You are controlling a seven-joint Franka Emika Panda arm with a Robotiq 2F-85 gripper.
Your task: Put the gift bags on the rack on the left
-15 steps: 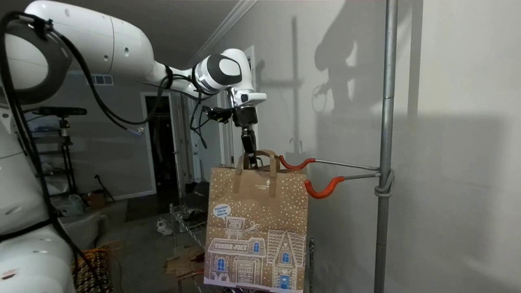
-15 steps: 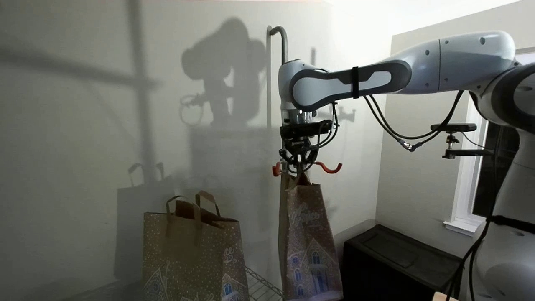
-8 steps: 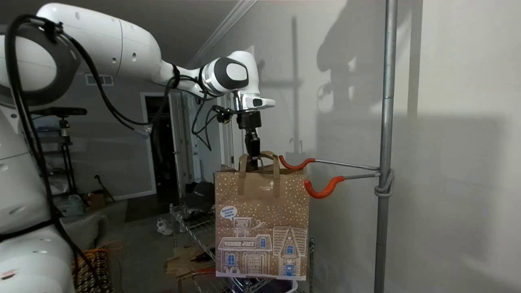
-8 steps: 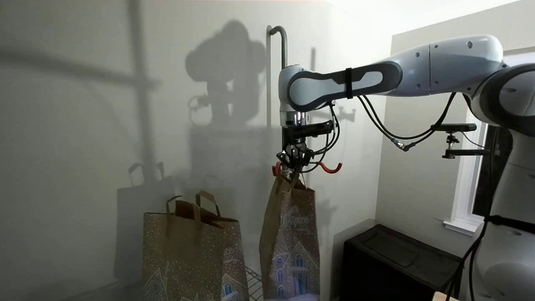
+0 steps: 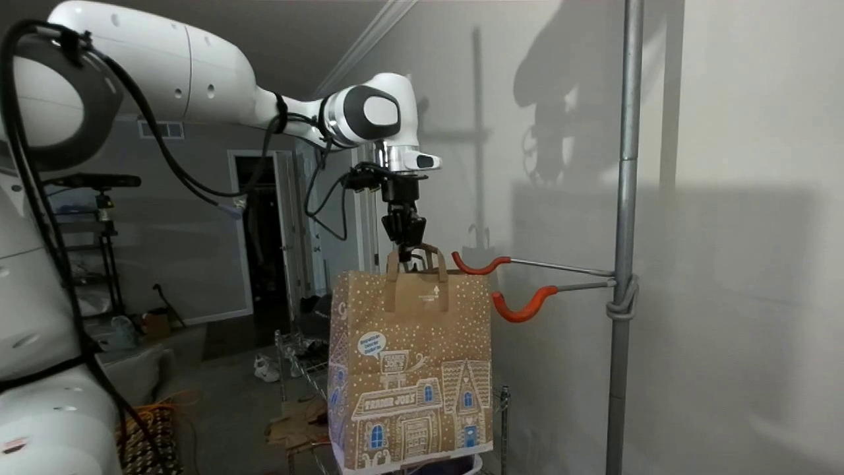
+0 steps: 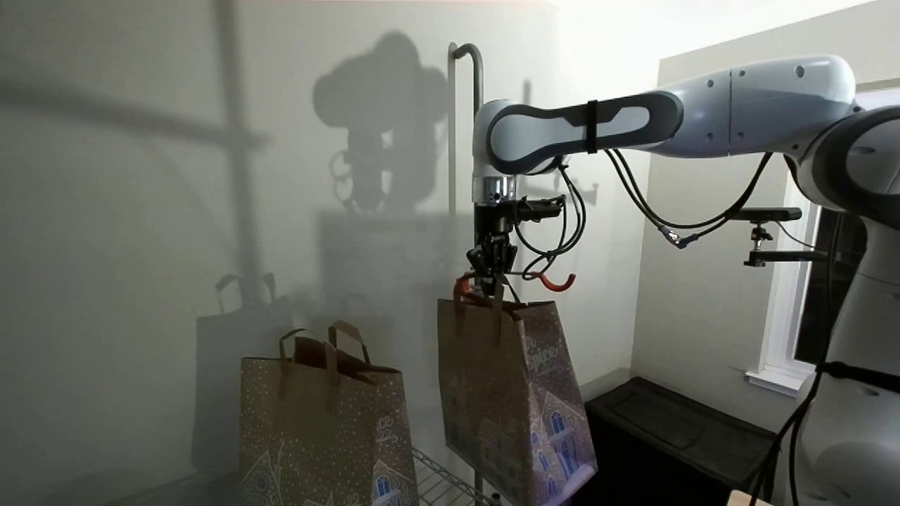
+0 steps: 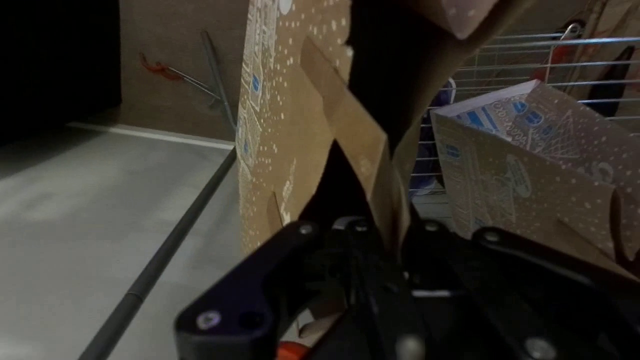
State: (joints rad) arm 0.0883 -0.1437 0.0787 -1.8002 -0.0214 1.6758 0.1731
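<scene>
My gripper is shut on the paper handles of a brown, white-speckled gift bag, and in the wrist view the handle paper runs up between the fingers. This bag hangs tilted, its lower end swung to the right in an exterior view. Another gift bag stands to its left there, handles up, base cut off by the frame; it shows at the right of the wrist view. Below the hanging bag lies the wire rack, partly hidden by both bags.
A grey pole carries two hooks with orange tips; they reach close to the held bag's upper corner, and contact cannot be told. A black chest stands to the right. A bin rim shows under the bag.
My gripper has twisted, dipping and then rising slightly. The held bag has turned, so that a side panel shows, and its lower end has swung out. The standing bag stays put.
</scene>
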